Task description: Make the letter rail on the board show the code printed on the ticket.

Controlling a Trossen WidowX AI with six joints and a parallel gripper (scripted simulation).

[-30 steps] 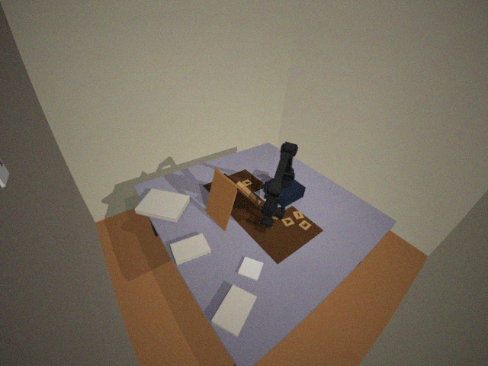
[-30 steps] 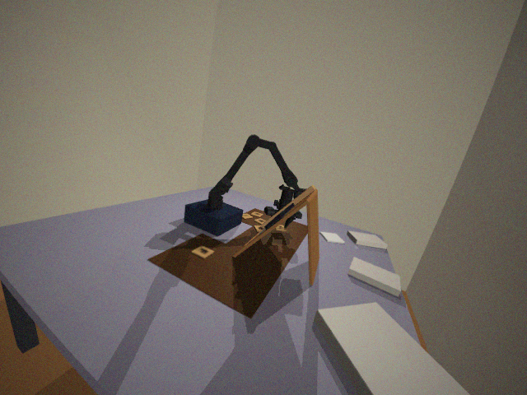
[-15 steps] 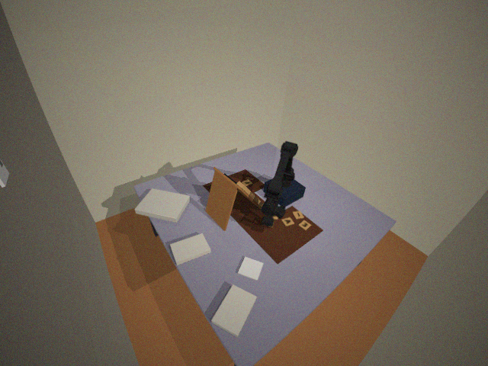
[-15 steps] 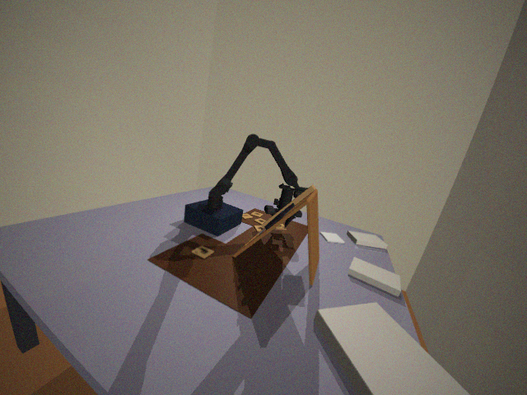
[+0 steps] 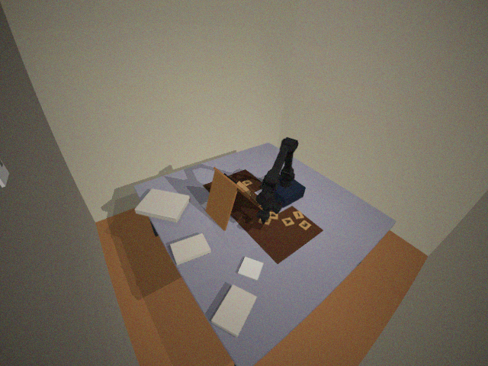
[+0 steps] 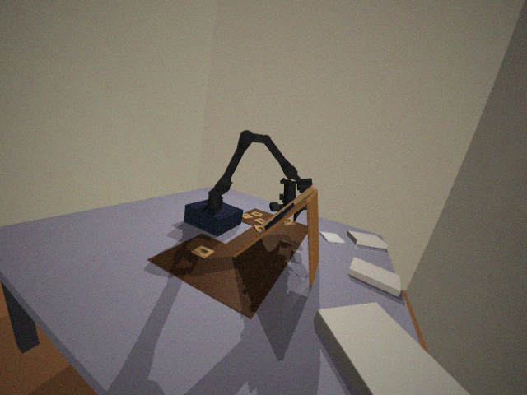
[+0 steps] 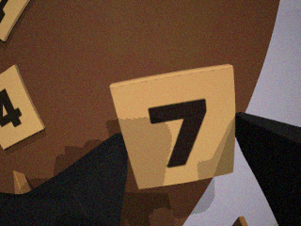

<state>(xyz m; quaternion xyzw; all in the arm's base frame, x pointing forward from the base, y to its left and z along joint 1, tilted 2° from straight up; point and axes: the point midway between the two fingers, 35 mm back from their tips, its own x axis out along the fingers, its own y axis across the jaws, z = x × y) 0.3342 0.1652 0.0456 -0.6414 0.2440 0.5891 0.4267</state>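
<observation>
My gripper (image 7: 180,132) is shut on the 7 tile (image 7: 136,104), one finger at each side. The tile is face up and upright in the wrist view, raised above the brown board (image 5: 277,245) (image 6: 170,259) (image 7: 141,38) near its edge. A 4 tile (image 7: 7,132) lies left of it, with part of another tile (image 7: 11,14) beyond. Several loose tiles lie on the board, among them one (image 5: 304,225) at the right and a lone one (image 5: 246,182) (image 6: 202,251) at the far end. The sloping rail is mostly hidden; pale pieces (image 5: 242,187) show at its upper part. The ticket's code is not readable.
An upright orange-brown panel (image 5: 223,203) (image 6: 312,242) stands beside the board, close to the gripper. White blocks (image 5: 163,203) (image 5: 190,248) (image 5: 234,311) and a small white square (image 5: 250,268) (image 6: 332,237) sit on the counter. The navy arm base (image 5: 291,193) (image 6: 212,216) stands on the other side.
</observation>
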